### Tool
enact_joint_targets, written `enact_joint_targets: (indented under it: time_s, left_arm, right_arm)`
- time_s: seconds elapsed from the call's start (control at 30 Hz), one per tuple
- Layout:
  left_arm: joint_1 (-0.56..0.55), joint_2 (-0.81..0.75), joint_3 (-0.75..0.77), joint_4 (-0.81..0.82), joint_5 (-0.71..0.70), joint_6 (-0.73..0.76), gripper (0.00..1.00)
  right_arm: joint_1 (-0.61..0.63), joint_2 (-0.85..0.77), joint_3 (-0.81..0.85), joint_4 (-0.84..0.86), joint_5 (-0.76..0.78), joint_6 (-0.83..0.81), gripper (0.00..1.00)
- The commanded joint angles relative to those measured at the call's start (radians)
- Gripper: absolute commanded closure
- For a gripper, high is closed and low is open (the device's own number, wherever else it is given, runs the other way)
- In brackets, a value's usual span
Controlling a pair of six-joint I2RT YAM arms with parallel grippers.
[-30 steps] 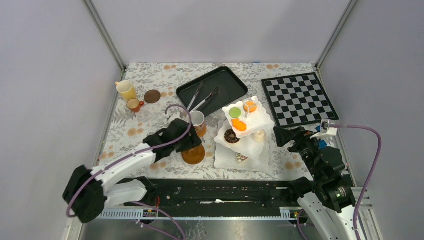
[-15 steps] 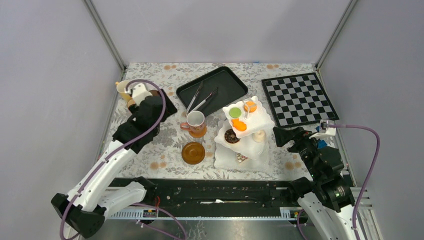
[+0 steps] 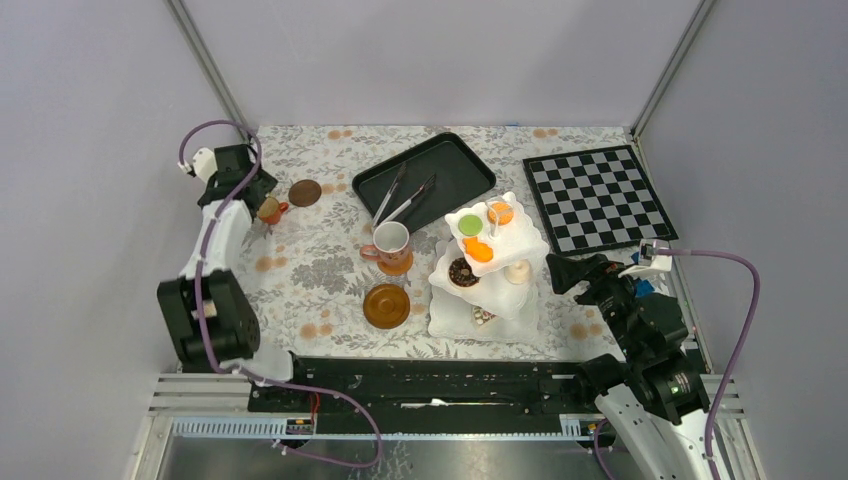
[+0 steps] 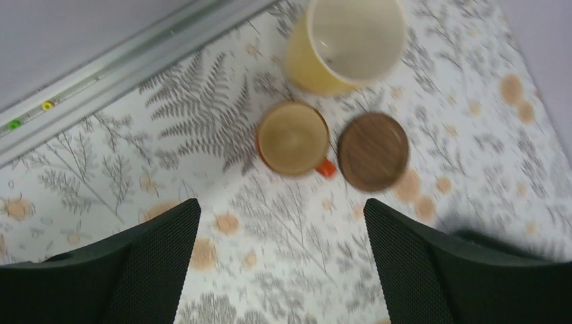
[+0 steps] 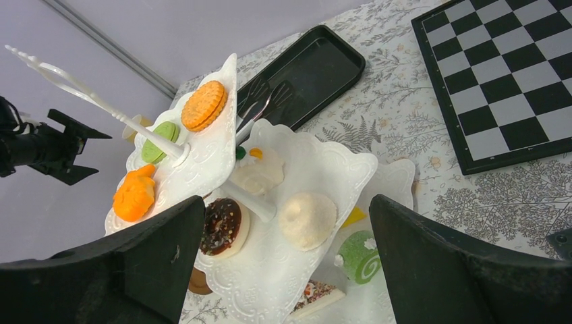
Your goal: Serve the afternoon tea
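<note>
My left gripper (image 3: 245,190) is open and empty at the far left, above the flowered cloth. In the left wrist view (image 4: 280,270) a yellow cup (image 4: 347,44), a small brown cup (image 4: 293,138) and a brown saucer (image 4: 373,152) lie just ahead of the fingers. A white cup (image 3: 392,240) stands on a saucer mid-table, with an empty saucer (image 3: 386,305) in front. The white three-tier stand (image 3: 520,240) holds toy cakes: a green macaron (image 5: 160,140), a chocolate doughnut (image 5: 224,226) and a white cake (image 5: 307,217). My right gripper (image 5: 287,209) is open beside the stand.
A black tray (image 3: 450,165) with silver tongs (image 3: 405,200) lies at the back centre. A chessboard (image 3: 597,197) lies at the back right. The enclosure's left wall and metal rail (image 4: 121,71) run close to the left gripper.
My left arm has swung from the saucers at mid-table out to the far left, over the yellow and brown cups. The right arm has barely moved.
</note>
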State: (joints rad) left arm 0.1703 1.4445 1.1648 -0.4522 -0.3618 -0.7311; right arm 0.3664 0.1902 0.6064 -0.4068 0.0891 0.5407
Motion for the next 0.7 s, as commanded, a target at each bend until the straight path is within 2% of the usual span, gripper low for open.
enact_joint_targets:
  time_s: [0.0,0.13,0.2,0.33,0.67]
  left_arm:
    - [0.117,0.161,0.154,0.076,0.054,0.045,0.1]
    - [0.183,0.292,0.209,0.139,0.1,-0.002,0.2]
    - [0.196,0.324,0.199,0.215,0.143,-0.016,0.2]
    - [0.199,0.361,0.221,0.252,0.13,-0.033,0.17]
    - [0.201,0.418,0.281,0.238,0.138,-0.068,0.19]
  right_arm:
    - [0.005,-0.011,0.024,0.04,0.027,-0.032,0.02]
    - [0.005,-0.012,0.019,0.039,0.031,-0.047,0.02]
    - [0.005,-0.008,0.021,0.037,0.029,-0.053,0.02]
    - [0.005,-0.008,0.027,0.02,0.046,-0.071,0.02]
    - [0.005,0.0,0.015,0.018,0.058,-0.067,0.02]
